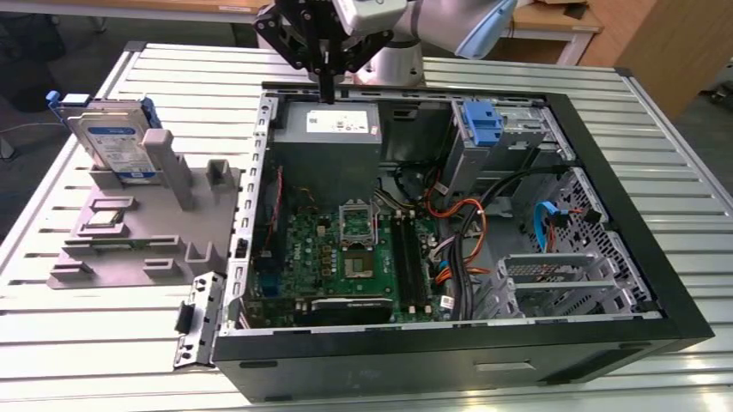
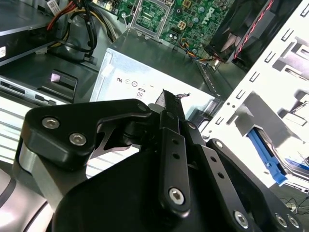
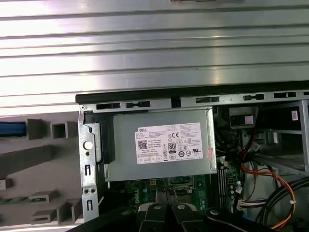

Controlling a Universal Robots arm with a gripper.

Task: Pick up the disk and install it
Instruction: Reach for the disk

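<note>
Disk (image 1: 112,142) is standing upright on its edge in a slot of the grey fixture block (image 1: 149,232), on the exterior view's left, out on the slatted worktop (image 1: 69,343) and well apart from the open PC case (image 1: 641,257). Label faces the camera, blue carrier frame round it, nothing touching it, so pick-up isn't done yet imo. Tool (image 1: 326,90) is nowhere near it tbh: it hangs over the back edge of the case, right above the power supply (image 1: 330,127), and the first wrist view looks straight down on that PSU label (image 3: 166,145). Jaws look closed w/ nothing between them. There's an empty blue bracket (image 1: 483,124) in the drive bay at the far right corner of the case. That's not the disk, don't mix them up. For doing this step well: tool needs to be open before it gets to the fixture, come in from above lined up w/ the disk's thin dimension, and pinch across the flat faces near the top edge. Lift straight up out of the slot, no sideways pull or it'll prob bind against the fixture posts beside it.
</note>
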